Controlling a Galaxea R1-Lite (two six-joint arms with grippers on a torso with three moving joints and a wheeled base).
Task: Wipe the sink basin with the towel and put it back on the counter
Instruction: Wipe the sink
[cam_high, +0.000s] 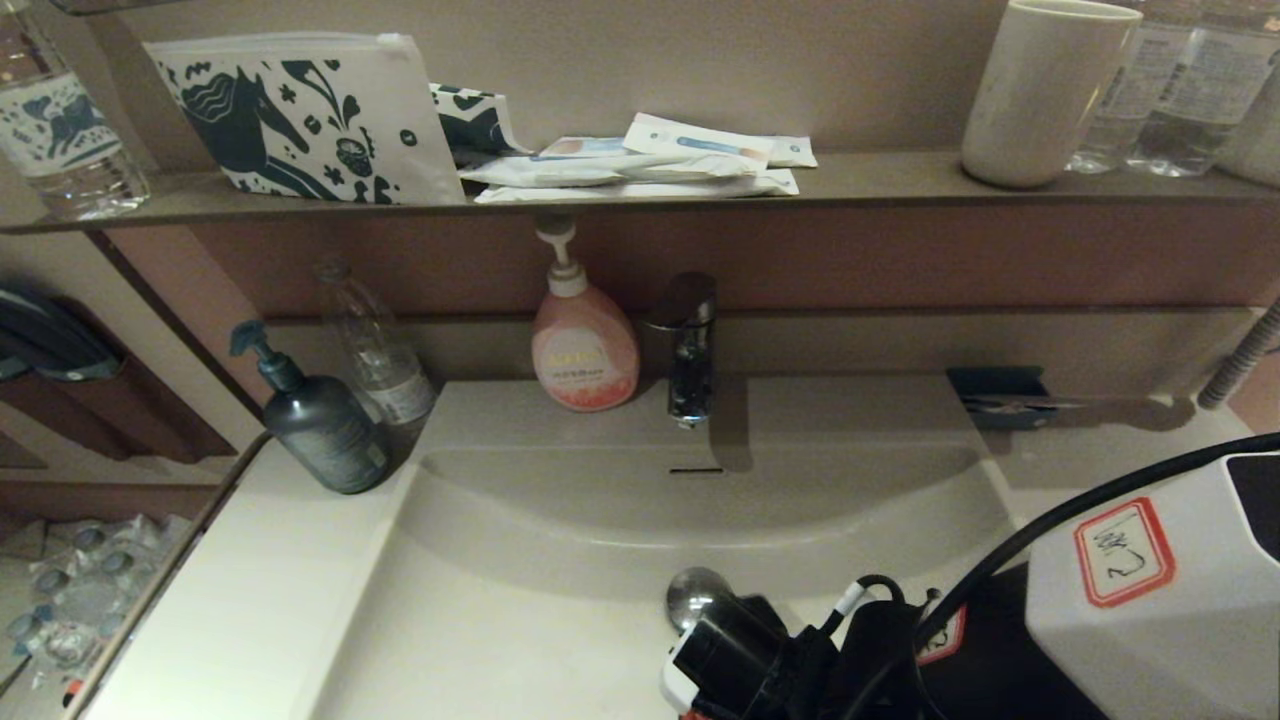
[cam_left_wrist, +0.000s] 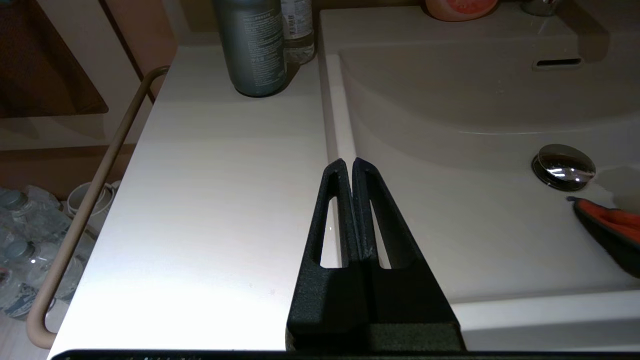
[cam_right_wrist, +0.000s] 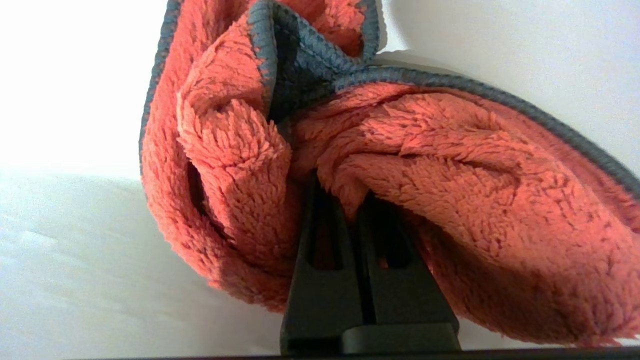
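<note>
**Towel clenched in the right gripper, low in the basin**

Towel (cam_right_wrist: 410, 165) filled most of the right wrist view, bunched in thick orange-red folds with its dark stitched edge curling across the upper middle of the frame. The right gripper (cam_right_wrist: 350, 200) was clamped on it: both black fingers ran up from the bottom centre and vanished into the pile, with cloth spilling out to either side. Bunching it that way probably served to press a fat pad of cloth against the surface rather than a thin flap. Pale glossy basin (cam_right_wrist: 75, 260) lay behind and beneath the cloth, so the towel appeared to be down on the basin floor.

In the left wrist view only a corner of the towel showed at the right edge, just below the chrome drain plug (cam_left_wrist: 563, 166). In the head view the right arm came in from the lower right and hid the cloth; the plug peeked out just beyond it.

The left gripper (cam_left_wrist: 348, 167) hovered parked over the line where counter (cam_left_wrist: 200, 200) meets basin rim, fingers pressed together and holding nothing, well apart from the towel. The counter at the left of that frame looked free for the towel's return.
</note>
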